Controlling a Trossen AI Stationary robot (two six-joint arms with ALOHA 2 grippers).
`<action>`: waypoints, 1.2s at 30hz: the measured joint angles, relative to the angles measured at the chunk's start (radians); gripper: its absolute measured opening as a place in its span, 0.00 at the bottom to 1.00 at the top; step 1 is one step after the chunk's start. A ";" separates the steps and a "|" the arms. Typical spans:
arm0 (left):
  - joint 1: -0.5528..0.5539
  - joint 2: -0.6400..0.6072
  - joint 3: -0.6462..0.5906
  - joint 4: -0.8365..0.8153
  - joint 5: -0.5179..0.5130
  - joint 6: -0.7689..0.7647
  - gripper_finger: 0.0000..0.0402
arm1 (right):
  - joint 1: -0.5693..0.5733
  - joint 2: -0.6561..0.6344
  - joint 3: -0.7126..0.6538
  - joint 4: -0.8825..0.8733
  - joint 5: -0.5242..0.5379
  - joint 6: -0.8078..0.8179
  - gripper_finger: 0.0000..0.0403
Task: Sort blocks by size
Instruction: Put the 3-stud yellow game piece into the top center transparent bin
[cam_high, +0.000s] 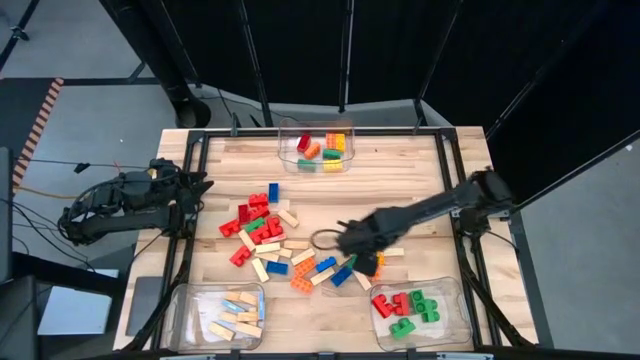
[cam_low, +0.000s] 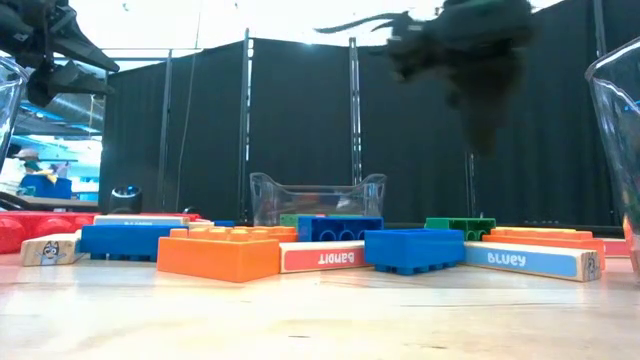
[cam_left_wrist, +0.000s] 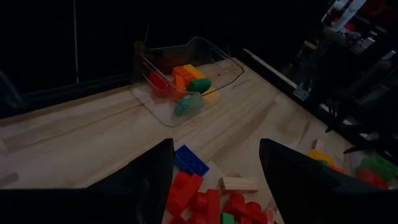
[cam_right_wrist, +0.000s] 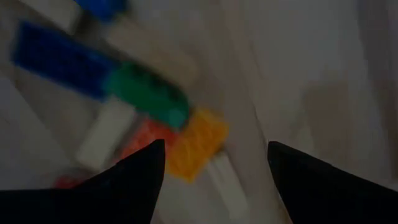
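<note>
**Operator:** Report the working claw.

**Technician:** The right gripper (cam_high: 352, 258) hangs over the loose blocks (cam_high: 275, 235) at mid-table, at the 3 o'clock end of the pile. In the right wrist view its two dark fingers (cam_right_wrist: 134, 180) stand apart with a yellow-orange brick and a pale wooden bar showing between them. Nothing is clamped and nothing touches the pads. An orange brick (cam_right_wrist: 198, 144) and a green brick (cam_right_wrist: 149, 94) lie beyond the tips.

**Operator:** The other arm?

**Technician:** The left gripper (cam_high: 196, 186) waits at the table's 9 o'clock edge, fingers spread wide and empty, facing the far bin (cam_left_wrist: 186, 84).

**Operator:** Where are the sorted blocks?

**Technician:** Mixed small bricks sit in the clear bin at 12 o'clock (cam_high: 316, 148). Pale wooden bars sit in the bin at 7 o'clock (cam_high: 221, 315). Red and green bricks sit in the bin at 5 o'clock (cam_high: 420, 312). The remainder lie unsorted in the centre.

**Operator:** Limits on visibility?

**Technician:** From above, the right arm (cam_high: 430, 210) covers part of the pile beneath it. In the low view that arm is a dark smear overhead, so the fingers cannot be read there. The right wrist view is smeared; brick studs and edges are indistinct. Both near bins are cut off at the low view's sides.
</note>
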 joint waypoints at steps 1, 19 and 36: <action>0.000 0.000 0.000 -0.001 0.000 0.000 0.61 | 0.009 -0.031 -0.046 0.022 -0.002 0.044 0.73; 0.000 0.000 0.000 0.000 0.000 0.000 0.61 | 0.003 -0.073 -0.357 0.370 -0.040 0.234 0.74; 0.000 0.000 0.000 0.001 0.000 0.000 0.61 | -0.189 -0.116 -0.345 0.435 0.054 0.138 0.72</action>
